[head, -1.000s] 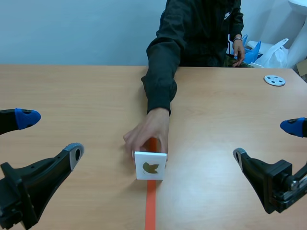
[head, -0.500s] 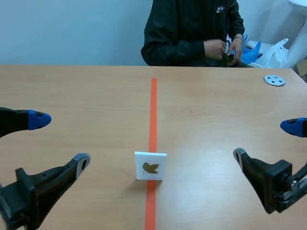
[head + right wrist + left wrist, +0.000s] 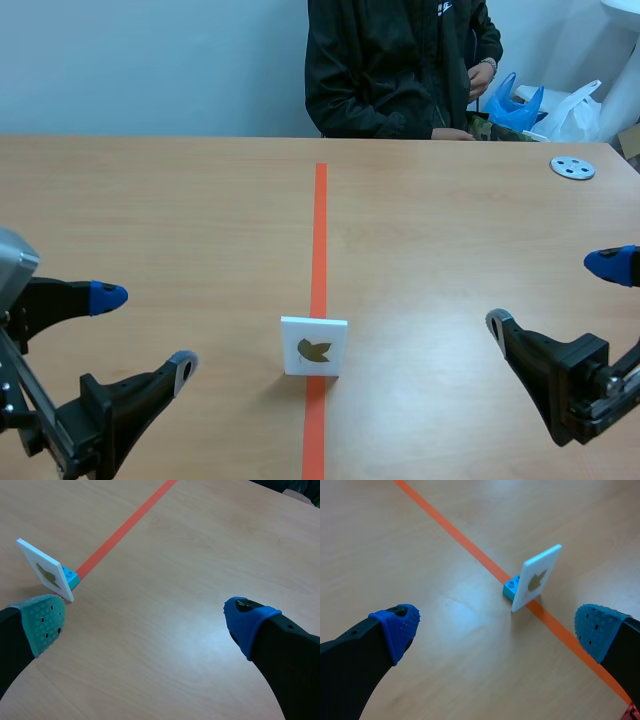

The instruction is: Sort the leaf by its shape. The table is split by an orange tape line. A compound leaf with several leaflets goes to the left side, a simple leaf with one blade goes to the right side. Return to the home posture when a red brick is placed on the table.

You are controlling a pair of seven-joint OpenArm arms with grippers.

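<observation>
**Hidden or unclear items**
- Left arm: the scene view cuts off its lower part at the frame edge.
- Card (image 3: 314,346): it carries a small olive leaf (image 3: 314,350). The leaf outline is too small to classify as compound or simple.
- Blue brick (image 3: 511,586): it is hidden behind the card in the scene view. Both wrist views show it touching the back of the card at the base.
- Person (image 3: 390,70): seated at the far edge of the surface (image 3: 180,220). The head is cut off, and the hands are held close to the dark jacket.
- Right arm: only the gripper and part of its mount are in frame.

**Left gripper** (image 3: 143,331)
- The fingers are spread wide and hold nothing.
- No finger touches the surface or the card.
- In the left wrist view the card stands ahead of the gripper (image 3: 497,625), nearer the right-hand finger.

**Task item**
- The card stands upright on the tape line (image 3: 319,230), near the robot's edge of the surface.
- It sits between the two grippers and apart from both.

**Right gripper** (image 3: 551,292)
- The fingers are spread wide and hold nothing.
- In the right wrist view (image 3: 145,617) the card (image 3: 45,570) and brick (image 3: 70,576) lie just ahead of the left-hand finger, with no contact.

**Far right**
- A round metal disc (image 3: 572,167) lies flat on the surface.
- A blue bag (image 3: 515,105) and a white bag (image 3: 575,110) sit beyond the edge.
</observation>
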